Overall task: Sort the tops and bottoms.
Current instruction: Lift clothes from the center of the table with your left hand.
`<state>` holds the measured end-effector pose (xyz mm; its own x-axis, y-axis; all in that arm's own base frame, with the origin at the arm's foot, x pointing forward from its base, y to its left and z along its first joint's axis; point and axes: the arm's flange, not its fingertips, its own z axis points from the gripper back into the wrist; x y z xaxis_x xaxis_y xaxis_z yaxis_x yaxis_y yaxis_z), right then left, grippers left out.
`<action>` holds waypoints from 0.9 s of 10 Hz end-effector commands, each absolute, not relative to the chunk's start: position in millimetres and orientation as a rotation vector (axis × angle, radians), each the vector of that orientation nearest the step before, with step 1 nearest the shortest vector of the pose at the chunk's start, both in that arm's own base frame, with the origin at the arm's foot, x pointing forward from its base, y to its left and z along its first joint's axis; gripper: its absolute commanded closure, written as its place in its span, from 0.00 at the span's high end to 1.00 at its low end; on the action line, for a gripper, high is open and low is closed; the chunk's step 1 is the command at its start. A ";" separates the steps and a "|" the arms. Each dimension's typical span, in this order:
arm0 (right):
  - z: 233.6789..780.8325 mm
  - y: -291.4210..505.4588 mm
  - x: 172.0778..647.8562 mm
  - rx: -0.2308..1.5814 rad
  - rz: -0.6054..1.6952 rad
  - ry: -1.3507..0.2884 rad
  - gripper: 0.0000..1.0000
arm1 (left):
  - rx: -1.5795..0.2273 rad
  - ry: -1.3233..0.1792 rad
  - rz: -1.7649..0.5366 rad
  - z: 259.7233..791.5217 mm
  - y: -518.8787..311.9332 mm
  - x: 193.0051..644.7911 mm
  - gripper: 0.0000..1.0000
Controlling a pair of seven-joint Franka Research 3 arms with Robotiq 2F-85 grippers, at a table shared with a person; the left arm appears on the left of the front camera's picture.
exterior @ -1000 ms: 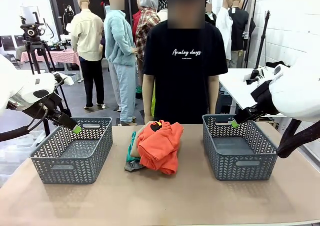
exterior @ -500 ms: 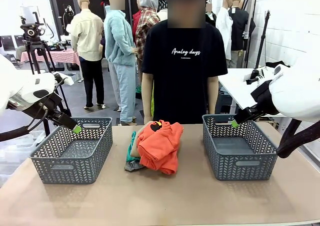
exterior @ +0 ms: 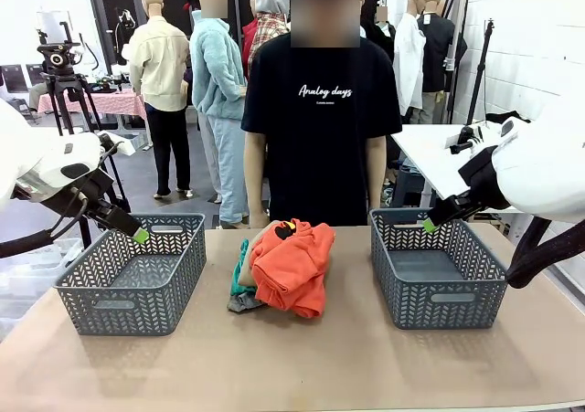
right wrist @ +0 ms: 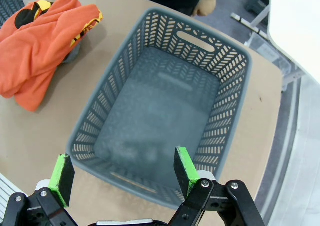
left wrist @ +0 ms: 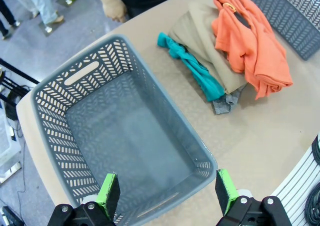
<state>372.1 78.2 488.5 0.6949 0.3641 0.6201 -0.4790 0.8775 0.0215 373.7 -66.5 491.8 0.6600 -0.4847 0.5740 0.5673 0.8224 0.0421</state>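
Only the person [exterior: 315,110] has shifted, toward the robot's left. Left gripper [left wrist: 167,190] and right gripper [right wrist: 123,173] hang released and empty over the left basket [exterior: 128,307] and right basket [exterior: 448,302]. The garment pile [exterior: 283,266] lies between them, inward of each, about equally near.

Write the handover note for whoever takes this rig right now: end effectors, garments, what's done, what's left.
Left end effector: open, empty, poised above the left basket.
Right end effector: open, empty, poised above the right basket.
Garments: one pile on the table between the baskets. The orange-red garment is on top and the tan-beige garment is under it. The teal garment and grey garment poke out on the side toward the left basket.
Done: nothing sorted; no garment is in either basket.
Left: all four garments to sort into the baskets.
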 end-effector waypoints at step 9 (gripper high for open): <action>488.0 78.0 373.2 0.200 0.469 -0.654 1.00 | -0.066 -0.355 -0.799 518.7 -284.1 455.2 1.00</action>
